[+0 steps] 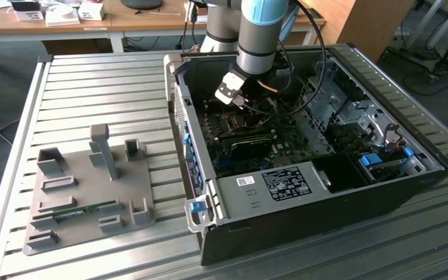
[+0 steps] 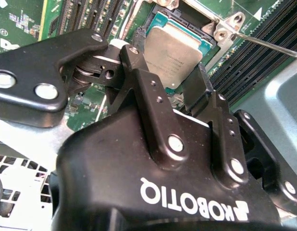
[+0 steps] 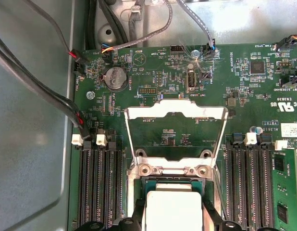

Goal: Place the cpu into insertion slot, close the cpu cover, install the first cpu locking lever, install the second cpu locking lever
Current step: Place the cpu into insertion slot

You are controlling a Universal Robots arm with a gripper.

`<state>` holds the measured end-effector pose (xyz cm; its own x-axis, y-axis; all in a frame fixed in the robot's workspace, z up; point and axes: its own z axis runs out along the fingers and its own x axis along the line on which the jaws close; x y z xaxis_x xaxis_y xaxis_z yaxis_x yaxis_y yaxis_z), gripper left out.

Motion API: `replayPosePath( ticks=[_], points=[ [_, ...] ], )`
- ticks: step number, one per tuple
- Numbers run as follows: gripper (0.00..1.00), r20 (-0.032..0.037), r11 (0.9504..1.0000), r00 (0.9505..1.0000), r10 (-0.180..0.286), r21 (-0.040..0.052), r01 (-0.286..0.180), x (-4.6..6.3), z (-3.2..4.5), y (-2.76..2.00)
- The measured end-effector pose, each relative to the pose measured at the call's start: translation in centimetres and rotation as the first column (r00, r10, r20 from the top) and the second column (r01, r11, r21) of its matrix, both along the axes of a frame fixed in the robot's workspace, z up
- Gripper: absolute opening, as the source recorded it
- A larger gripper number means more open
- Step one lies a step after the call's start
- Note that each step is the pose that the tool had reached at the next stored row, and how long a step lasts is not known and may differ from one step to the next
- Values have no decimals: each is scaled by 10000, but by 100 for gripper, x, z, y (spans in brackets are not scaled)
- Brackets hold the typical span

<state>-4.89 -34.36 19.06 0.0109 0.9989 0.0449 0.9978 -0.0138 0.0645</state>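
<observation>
Reaches down with the arm (image 1: 255,35) into the open black computer case (image 1: 380,192), which lies on its side on a slatted metal surface (image 1: 91,81). Grips the cpu (image 2: 179,45) with jaws closed to the chip's width, one black finger (image 2: 143,82) pressed to each of two opposite edges in both wrist views. Holds that chip square over the insertion slot (image 2: 149,20), low enough to hide most of the dark socket; probably seated, though hard to confirm from these angles. Has the cpu cover (image 3: 175,109) swung up and open on its hinge at the socket's edge, with green motherboard (image 3: 225,72) visible through the window. Works between long memory slots (image 3: 98,187) flanking the socket on both sides, with a thin metal locking lever (image 2: 268,44) slanting beside the hinge corner. Stands well apart from a grey fixture tray (image 1: 135,175) toward the exterior view's left, which carries a green memory stick (image 1: 76,213).
</observation>
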Motion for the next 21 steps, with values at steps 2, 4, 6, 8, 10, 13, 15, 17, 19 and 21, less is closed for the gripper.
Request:
replayPosePath(
  ticks=[2,4,6,8,10,13,15,17,19,21],
  points=[
    [55,5,10000,10000,0,8,0,1,-3,1],
    [61,6,10000,10000,0,9,0,1,-4,2],
    [61,4,10000,10000,1,5,-1,1,-2,1],
    [61,1,10000,10000,1,2,-1,0,-2,0],
    [61,1,10000,10000,0,1,0,0,-2,0],
    [61,1,10000,10000,0,1,0,0,-2,0],
    [61,1,10000,10000,1,2,-1,0,-2,0],
    [61,1,10000,10000,0,2,0,0,-3,0],
    [61,1,10000,10000,0,1,0,0,-3,0],
    [61,0,10000,10000,1,1,-1,0,-3,0]
  ],
)
